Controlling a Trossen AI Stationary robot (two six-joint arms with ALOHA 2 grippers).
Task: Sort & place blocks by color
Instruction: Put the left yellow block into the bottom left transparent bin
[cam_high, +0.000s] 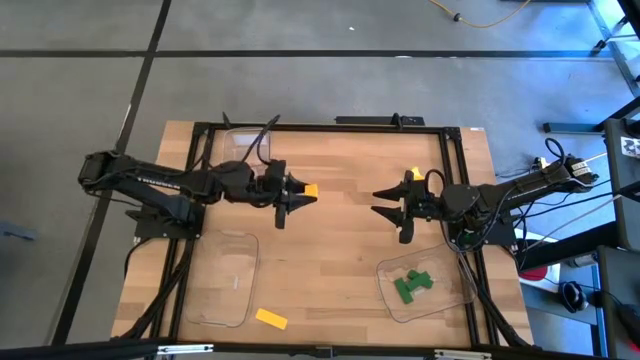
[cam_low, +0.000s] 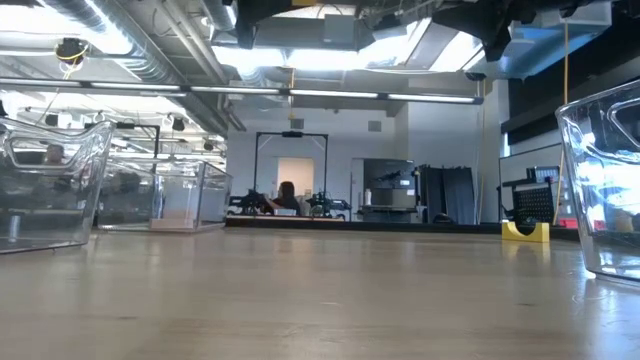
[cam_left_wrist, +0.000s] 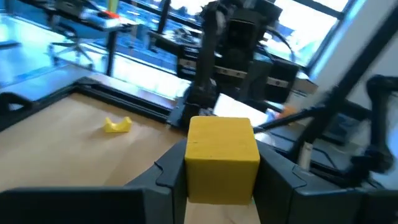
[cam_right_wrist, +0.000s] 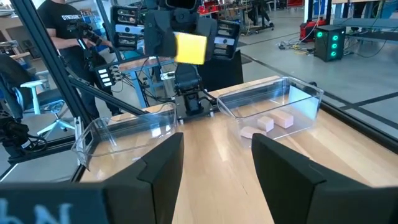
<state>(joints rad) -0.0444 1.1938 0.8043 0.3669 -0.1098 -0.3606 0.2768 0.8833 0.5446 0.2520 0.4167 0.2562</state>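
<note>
My left gripper (cam_high: 303, 192) (cam_left_wrist: 222, 167) hovers over the table's middle, shut on a yellow block (cam_high: 311, 190) (cam_right_wrist: 191, 48). My right gripper (cam_high: 385, 204) (cam_right_wrist: 214, 165) hangs open to its right and touches nothing. A second yellow block (cam_high: 270, 318) lies flat near the near edge. A small yellow piece (cam_high: 415, 173) (cam_left_wrist: 117, 125) (cam_low: 525, 230) sits on the table by the right gripper. Several green blocks (cam_high: 412, 284) lie in the near-right clear tray (cam_high: 388, 300). Tan blocks (cam_right_wrist: 268, 122) lie in the far clear tray (cam_right_wrist: 298, 93). My right gripper shows at the top edge of the low view. My left gripper pinches the yellow block by two opposite side faces (cam_left_wrist: 193, 163), one finger (cam_left_wrist: 169, 171) on each side. The fingers come level from the table's left. The block is lifted clear of the table and juts out past the fingertips.
A third clear tray (cam_high: 222, 278) (cam_right_wrist: 124, 132) stands at the near left. A dark frame (cam_high: 330, 126) borders the table. A person (cam_right_wrist: 62, 34) stands beyond the table's left side. Bare wood lies between the trays.
</note>
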